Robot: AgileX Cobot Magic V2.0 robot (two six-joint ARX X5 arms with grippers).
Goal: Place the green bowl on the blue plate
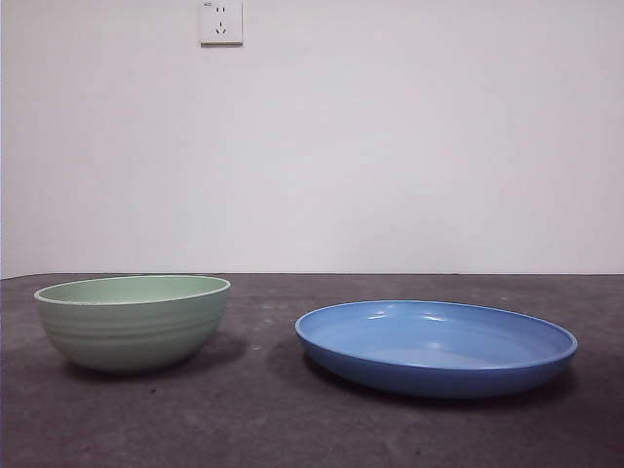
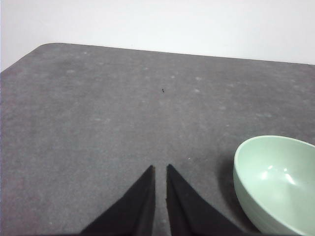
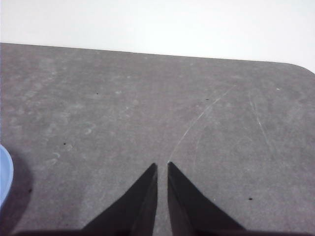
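The green bowl (image 1: pixel 134 322) stands upright on the dark table at the left in the front view. The blue plate (image 1: pixel 435 346) lies flat to its right, a gap between them. Neither arm shows in the front view. In the left wrist view my left gripper (image 2: pixel 160 168) is shut and empty above bare table, with the green bowl (image 2: pixel 278 184) close beside it. In the right wrist view my right gripper (image 3: pixel 161 166) is shut and empty, with only a sliver of the blue plate (image 3: pixel 4 178) at the picture's edge.
The grey table (image 1: pixel 263 429) ends at a white wall with a socket (image 1: pixel 221 21) high up. The table's rounded far corners show in both wrist views.
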